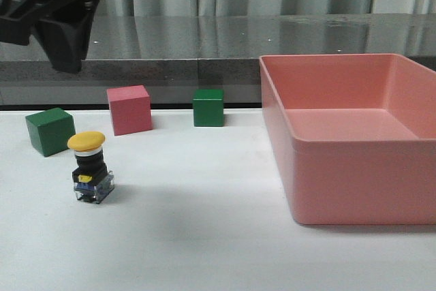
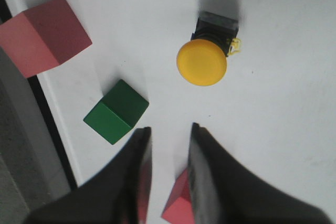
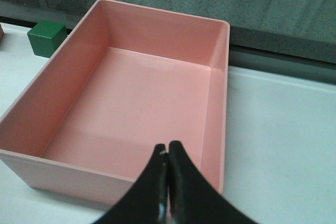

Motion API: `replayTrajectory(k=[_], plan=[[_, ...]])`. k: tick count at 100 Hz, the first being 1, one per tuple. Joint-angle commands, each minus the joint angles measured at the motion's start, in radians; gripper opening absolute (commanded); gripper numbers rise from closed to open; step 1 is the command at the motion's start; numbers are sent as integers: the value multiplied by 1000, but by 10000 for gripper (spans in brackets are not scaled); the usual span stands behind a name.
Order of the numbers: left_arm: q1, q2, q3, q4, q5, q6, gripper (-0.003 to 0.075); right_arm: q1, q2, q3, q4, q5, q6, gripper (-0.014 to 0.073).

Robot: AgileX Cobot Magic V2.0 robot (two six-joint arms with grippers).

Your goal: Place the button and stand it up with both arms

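White table [image 1: 204, 236] holds one button [image 1: 90, 167], several cubes, one bin [image 1: 354, 189]

One low front camera, two wrist cameras looking down.

The front view faces forward, level with the white table [image 1: 218, 236]. The left wrist view looks straight down on the yellow-capped push-button [image 2: 202, 61], also seen in front; the right overlooks the shared pink plastic bin [image 3: 136, 103].

No text or label can be read.
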Motion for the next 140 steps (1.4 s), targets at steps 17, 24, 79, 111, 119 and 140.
replayTrajectory(k=[17, 24, 79, 111, 119, 140], plan=[[109, -134, -49, -332, -111, -112, -20, -6, 0, -29, 4, -69, 0, -57], [146, -171, -36, -449, -203, -112, -20, -6, 0, -29, 4, -69, 0, -57], [176, -708, 753, -890, -1231, -115, -20, -6, 0, -29, 4, -69, 0, -57], [176, -907, 984, -902, -1465, -115, -20, -6, 0, -29, 4, -69, 0, -57], [176, -907, 989, -902, -1487, -115, -20, -6, 0, -29, 4, -69, 0, -57], [176, -905, 989, -902, -1501, -111, -20, -6, 0, -29, 4, -69, 0, -57]])
